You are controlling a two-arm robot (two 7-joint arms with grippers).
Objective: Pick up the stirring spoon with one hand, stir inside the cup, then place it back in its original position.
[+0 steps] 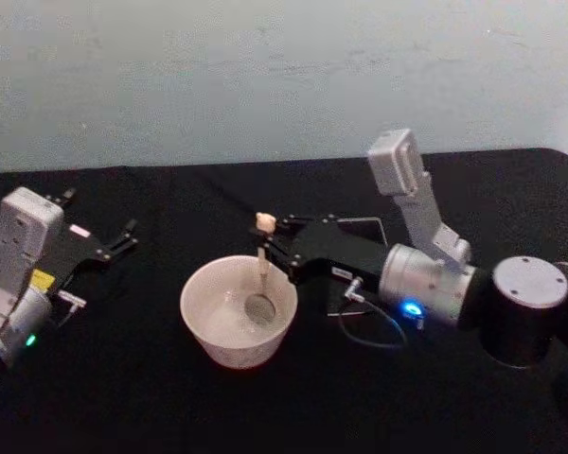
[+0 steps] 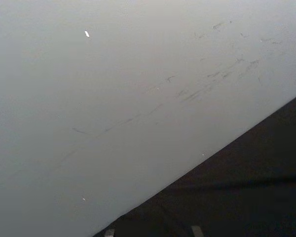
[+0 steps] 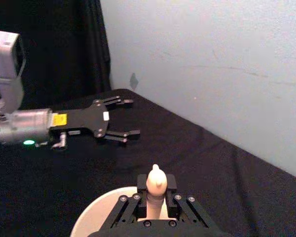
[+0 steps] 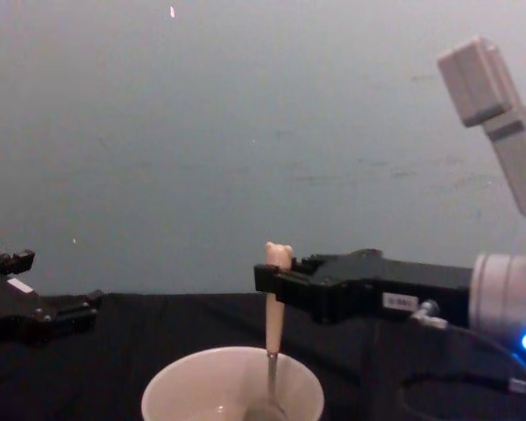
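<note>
Head view: the cup [image 1: 239, 312] stands upright on the black tabletop [image 1: 123, 388], directly below the tips of the right gripper [image 1: 275, 248]. This gripper reaches in level from the robot's right, with a blue light showing on its silver wrist [image 1: 426, 282]. Its fingers are clamped on the cream handle of the stirring spoon [image 1: 262, 257].

The spoon hangs upright. Its bear-shaped head stands just above the fingers, and its silver stem runs down from them into the cup. The bowl sits low inside the cup, near the middle; whether it touches the bottom cannot be told. The chest view confirms that the handle is vertical in the grip and that the stem passes below the cup rim.

A cable [image 1: 371, 331] hangs in a loop from the right gripper and wrist. Behind the right gripper's body, a dark square holder [image 1: 364, 225] is partly hidden.

The left gripper [image 1: 126, 237] sits low over the tabletop, well apart from the right gripper on the far side of the cup. Its fingers are spread and hold nothing. A pale wall [image 1: 265, 76] rises beyond the tabletop's far edge.
</note>
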